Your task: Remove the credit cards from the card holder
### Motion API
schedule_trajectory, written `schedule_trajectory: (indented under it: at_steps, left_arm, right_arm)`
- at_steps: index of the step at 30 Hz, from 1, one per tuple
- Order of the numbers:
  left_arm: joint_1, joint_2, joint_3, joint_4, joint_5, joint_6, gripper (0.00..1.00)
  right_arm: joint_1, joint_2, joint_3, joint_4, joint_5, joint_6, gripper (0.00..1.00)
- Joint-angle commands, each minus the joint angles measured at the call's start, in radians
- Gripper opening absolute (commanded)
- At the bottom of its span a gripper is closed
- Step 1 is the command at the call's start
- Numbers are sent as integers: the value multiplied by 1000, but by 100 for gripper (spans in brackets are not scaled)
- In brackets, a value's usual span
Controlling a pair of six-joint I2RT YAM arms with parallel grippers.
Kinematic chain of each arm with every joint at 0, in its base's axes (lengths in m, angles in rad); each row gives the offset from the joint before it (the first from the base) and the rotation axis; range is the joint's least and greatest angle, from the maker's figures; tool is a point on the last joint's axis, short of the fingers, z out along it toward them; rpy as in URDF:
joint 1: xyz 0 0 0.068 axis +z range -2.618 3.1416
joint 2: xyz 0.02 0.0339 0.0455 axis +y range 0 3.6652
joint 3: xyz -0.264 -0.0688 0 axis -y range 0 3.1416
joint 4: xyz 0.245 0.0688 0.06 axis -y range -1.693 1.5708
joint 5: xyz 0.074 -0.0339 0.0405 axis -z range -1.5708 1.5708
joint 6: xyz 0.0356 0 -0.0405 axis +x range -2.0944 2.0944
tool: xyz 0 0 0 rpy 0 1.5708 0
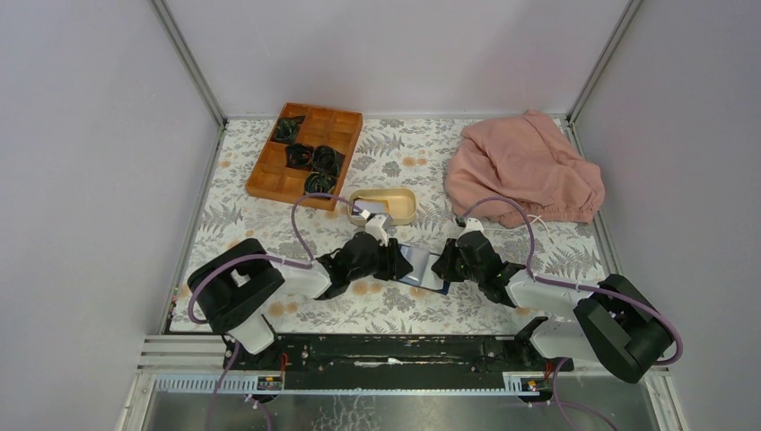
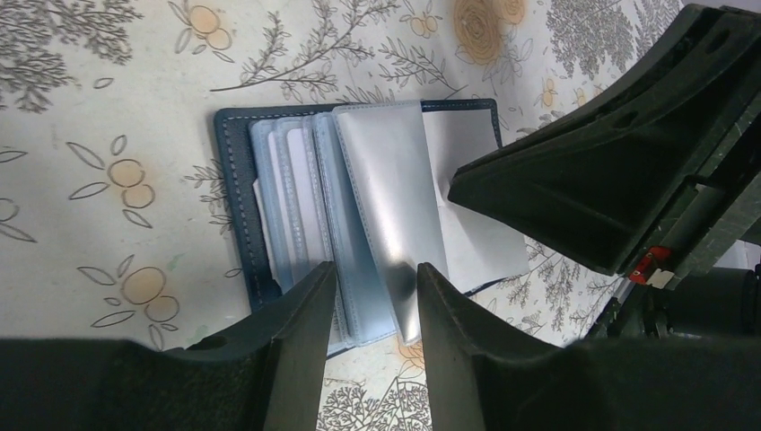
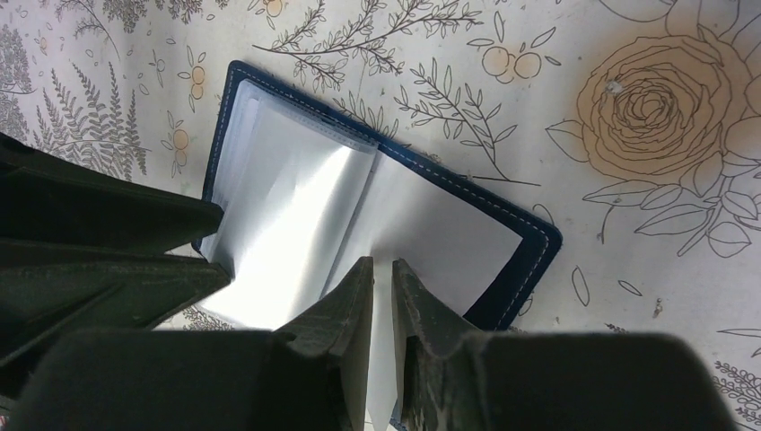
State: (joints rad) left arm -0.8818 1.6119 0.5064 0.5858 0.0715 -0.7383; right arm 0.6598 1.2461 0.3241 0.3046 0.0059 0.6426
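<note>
Both grippers at the open holder [image 1: 422, 268], just near-side of the dish [image 1: 384, 205]. My left gripper [image 2: 377, 274] parted, gripping nothing; my right gripper [image 3: 382, 262] nearly closed over the flap [image 3: 449, 233], pinch unclear. Some cards [image 2: 301, 193] in sleeves [image 2: 390, 197]: pin flap, pinch one card edge only.

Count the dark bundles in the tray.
4 bundles in the tray: one at its far left corner, two side by side mid-tray, one by its near right edge. None looks hidden.
</note>
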Motion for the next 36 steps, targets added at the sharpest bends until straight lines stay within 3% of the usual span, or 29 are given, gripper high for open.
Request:
schedule_trajectory:
  at_steps: [1, 10, 23, 36]
  left_arm:
    - [-28, 32, 30, 49, 50, 22, 46]
    - [-42, 79, 39, 212, 157, -73, 47]
    - [-46, 105, 102, 213, 152, -82, 47]
    - [-64, 200, 178, 245, 180, -100, 47]
  right_arm:
    - [-9, -17, -9, -7, -8, 0, 21]
    - [-11, -23, -13, -7, -19, 0, 21]
    - [-13, -97, -11, -59, -9, -13, 21]
    - [-18, -454, 73, -368, 201, -43, 22]
